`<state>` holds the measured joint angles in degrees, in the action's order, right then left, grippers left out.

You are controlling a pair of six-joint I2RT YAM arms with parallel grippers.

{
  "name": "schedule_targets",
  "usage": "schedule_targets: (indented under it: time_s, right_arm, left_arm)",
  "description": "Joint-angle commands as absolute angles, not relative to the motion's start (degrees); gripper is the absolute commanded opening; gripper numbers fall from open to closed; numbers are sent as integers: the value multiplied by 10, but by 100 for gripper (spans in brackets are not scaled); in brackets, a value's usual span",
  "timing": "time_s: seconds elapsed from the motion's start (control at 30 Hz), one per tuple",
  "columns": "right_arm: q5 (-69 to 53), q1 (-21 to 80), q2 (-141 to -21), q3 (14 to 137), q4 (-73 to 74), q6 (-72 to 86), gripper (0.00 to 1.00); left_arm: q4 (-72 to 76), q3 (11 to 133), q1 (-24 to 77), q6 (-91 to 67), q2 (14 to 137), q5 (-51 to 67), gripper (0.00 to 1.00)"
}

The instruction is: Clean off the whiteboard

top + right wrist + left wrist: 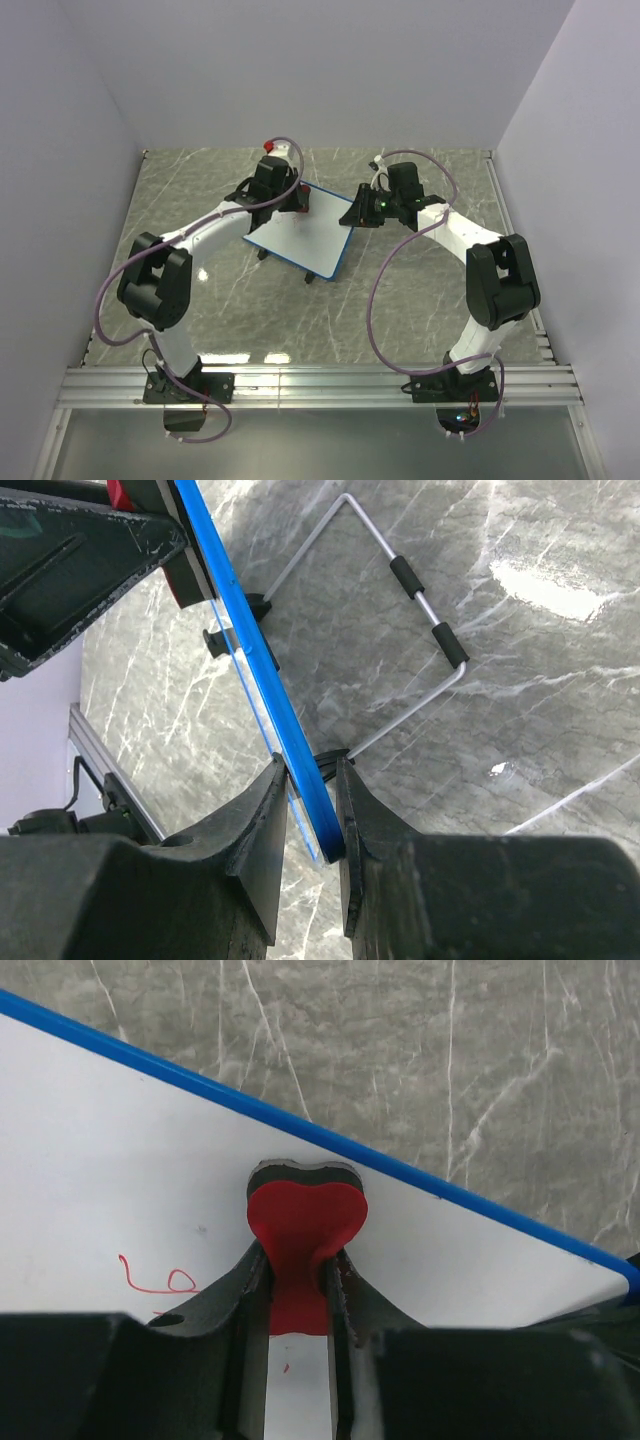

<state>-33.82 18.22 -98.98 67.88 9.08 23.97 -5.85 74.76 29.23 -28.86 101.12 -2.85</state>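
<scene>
The whiteboard [300, 238], white with a thin blue frame, stands tilted on the marble table. My left gripper [290, 200] is over its far left corner, shut on a red bow-shaped eraser [303, 1225] pressed flat on the board near the blue edge [330, 1138]. A small red scribble [160, 1280] lies left of the fingers. My right gripper [362, 213] is shut on the board's right edge; in the right wrist view the blue frame [255, 655] runs edge-on between its fingers [262, 810]. The board's wire stand [420, 590] shows behind.
A red-capped fitting sits on top of the left gripper. Grey walls enclose the table on three sides. Metal rails [320, 385] run along the near edge by the arm bases.
</scene>
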Motion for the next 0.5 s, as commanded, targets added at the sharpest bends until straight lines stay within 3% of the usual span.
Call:
schedule_targets:
  time_s: [0.0, 0.27, 0.47]
  right_arm:
    - [-257, 176, -989, 671, 130, 198, 0]
    - [-256, 176, -997, 673, 131, 193, 0]
    - [-264, 176, -1012, 683, 127, 198, 0]
  left_arm:
    - [-62, 759, 290, -269, 1027, -19, 0]
    - [-13, 552, 324, -334, 941, -5, 0]
    - [-8, 500, 332, -352, 896, -9, 0]
